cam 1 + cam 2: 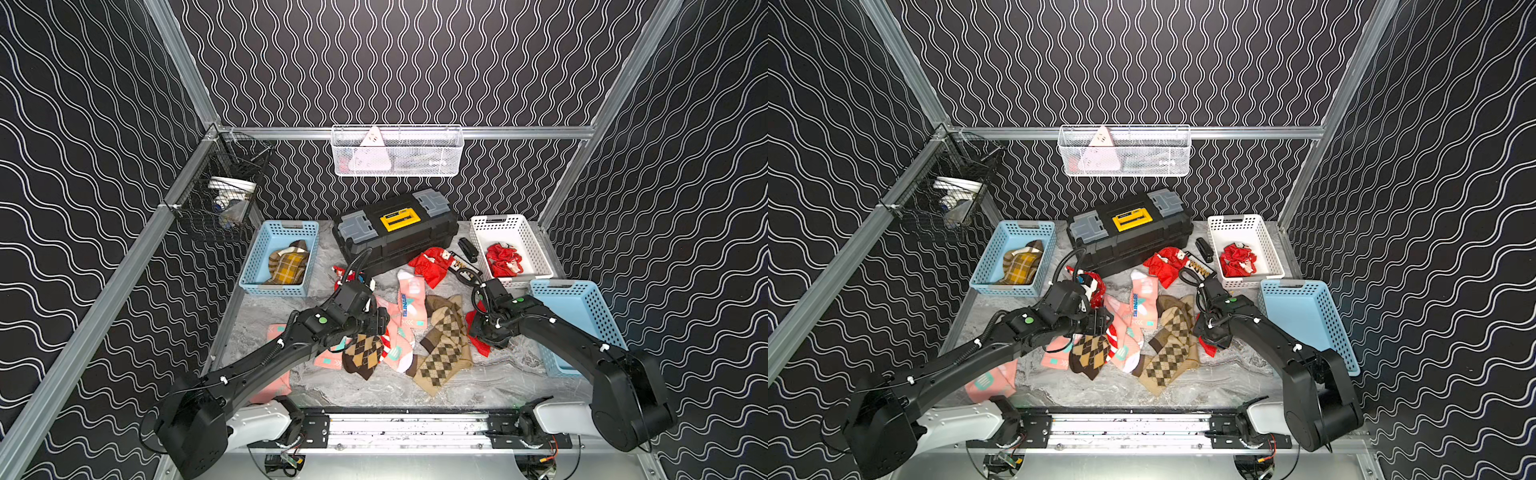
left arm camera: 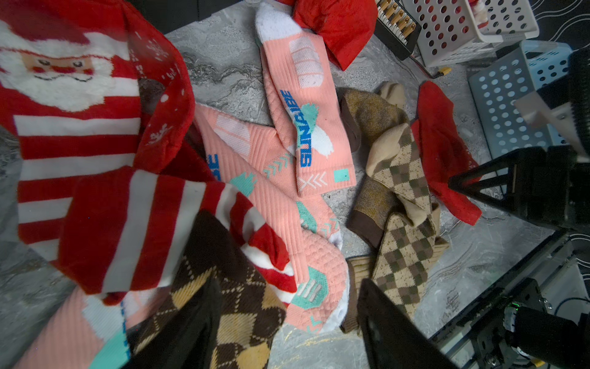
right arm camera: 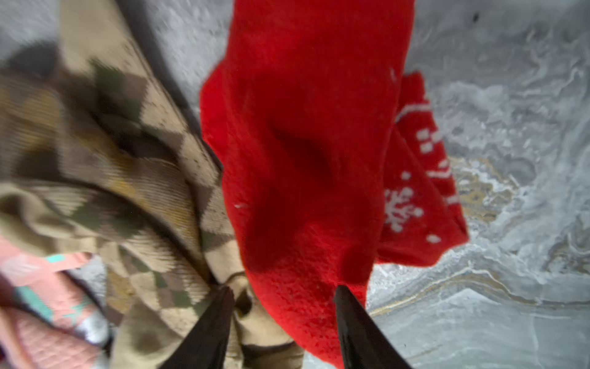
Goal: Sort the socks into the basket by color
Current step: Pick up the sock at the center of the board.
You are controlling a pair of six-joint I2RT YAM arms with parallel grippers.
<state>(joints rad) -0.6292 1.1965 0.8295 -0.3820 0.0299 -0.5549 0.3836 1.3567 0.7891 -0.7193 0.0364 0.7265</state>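
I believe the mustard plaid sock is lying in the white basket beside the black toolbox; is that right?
Not quite. The mustard plaid sock is lying in the light-blue basket beside the black toolbox, not in the white one. The white basket holds red socks. Both top views show this.

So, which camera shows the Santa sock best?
The left wrist view: the Santa sock is large, face clear. Both top views show only a red scrap behind the left arm. The right wrist view lacks it.
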